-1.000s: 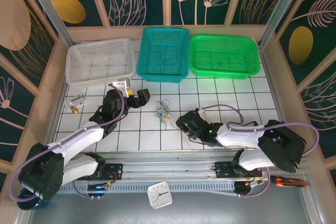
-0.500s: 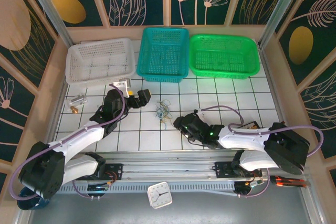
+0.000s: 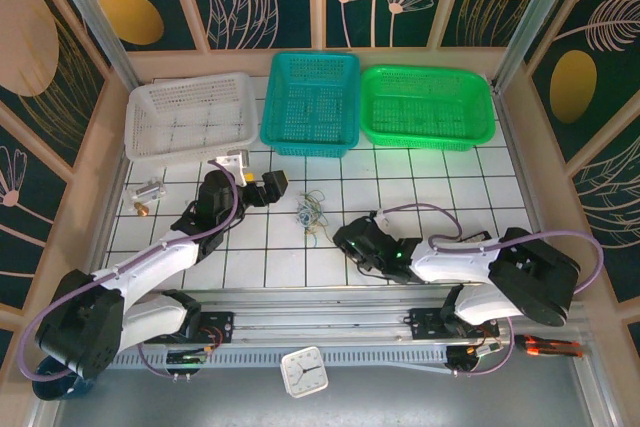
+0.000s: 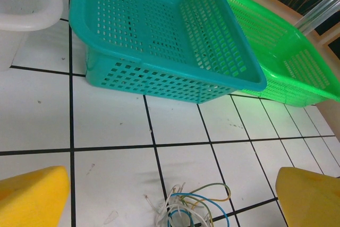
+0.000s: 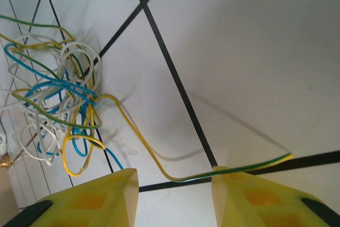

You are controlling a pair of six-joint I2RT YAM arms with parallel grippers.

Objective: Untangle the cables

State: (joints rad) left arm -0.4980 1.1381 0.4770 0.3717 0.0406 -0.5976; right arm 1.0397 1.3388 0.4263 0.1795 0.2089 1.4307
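Cables [image 3: 312,211] sit tangled in the middle of the tabletop [image 3: 420,187], one yellow strand [image 5: 142,144] trailing near-right across the gap of the right end effector [image 5: 174,195], its fingers spread and empty. The left end effector [image 4: 171,184], also spread, hovers just left of the tangle; we judge the right better placed.

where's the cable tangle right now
In the top view the cables lie mid-table, between the left hand and the right hand, below the teal basket.
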